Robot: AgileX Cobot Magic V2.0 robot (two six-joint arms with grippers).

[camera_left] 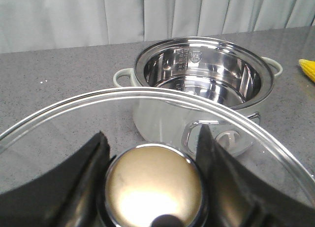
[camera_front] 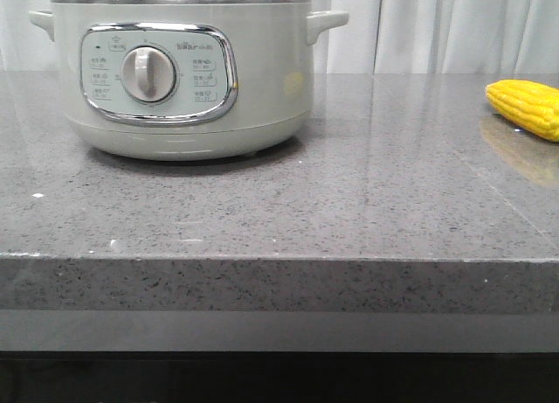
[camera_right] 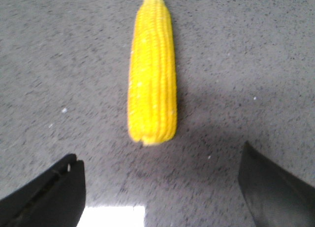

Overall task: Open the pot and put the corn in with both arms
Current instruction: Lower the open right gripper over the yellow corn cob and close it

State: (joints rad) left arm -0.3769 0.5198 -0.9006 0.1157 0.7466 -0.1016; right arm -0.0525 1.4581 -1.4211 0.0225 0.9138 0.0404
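Observation:
The pale-green pot (camera_front: 175, 79) stands on the counter at the back left, with no lid on it. In the left wrist view the pot (camera_left: 204, 89) is open and its shiny metal inside is empty. My left gripper (camera_left: 151, 138) is shut on the gold knob (camera_left: 153, 187) of the glass lid (camera_left: 59, 138) and holds the lid off the pot, on its near side. The yellow corn (camera_front: 528, 106) lies on the counter at the far right. My right gripper (camera_right: 160, 155) is open, with the corn (camera_right: 152, 74) lying just beyond its fingers. Neither gripper shows in the front view.
The grey speckled stone counter has its front edge (camera_front: 279, 259) near the camera. A white curtain (camera_front: 437, 27) hangs behind the counter. The corn also shows at the edge of the left wrist view (camera_left: 307, 69).

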